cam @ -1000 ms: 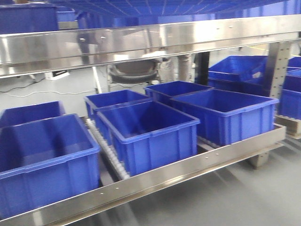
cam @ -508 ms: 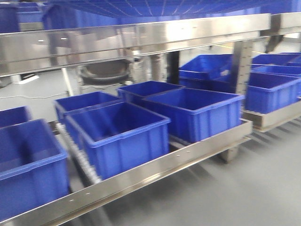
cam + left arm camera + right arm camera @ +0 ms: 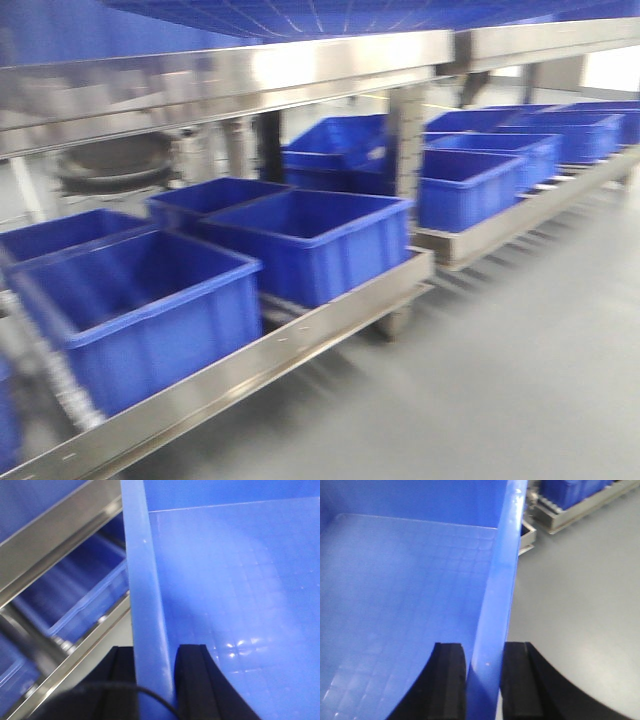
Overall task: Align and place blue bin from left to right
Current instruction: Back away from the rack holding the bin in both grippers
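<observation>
The blue bin (image 3: 240,580) fills both wrist views: bright blue, with a faint grid pattern on its inner floor. My left gripper (image 3: 154,651) is shut on the bin's left rim (image 3: 142,570), one black finger (image 3: 192,655) inside the wall and one outside. My right gripper (image 3: 485,647) is shut on the bin's right rim (image 3: 502,565) in the same way. The bin's inner floor (image 3: 405,595) looks empty. In the front view the held bin's underside shows along the top edge, but the grippers do not show.
A steel rack with a front rail (image 3: 300,345) holds darker smooth blue bins (image 3: 310,240) (image 3: 130,300) under an upper beam (image 3: 230,80). A post (image 3: 405,130) separates it from a second rack of bins (image 3: 480,185) at right. Grey floor (image 3: 500,380) lies in front.
The front view has swept right: the rack's bins slid left in the picture and more of the second rack of bins came into view on the right.
</observation>
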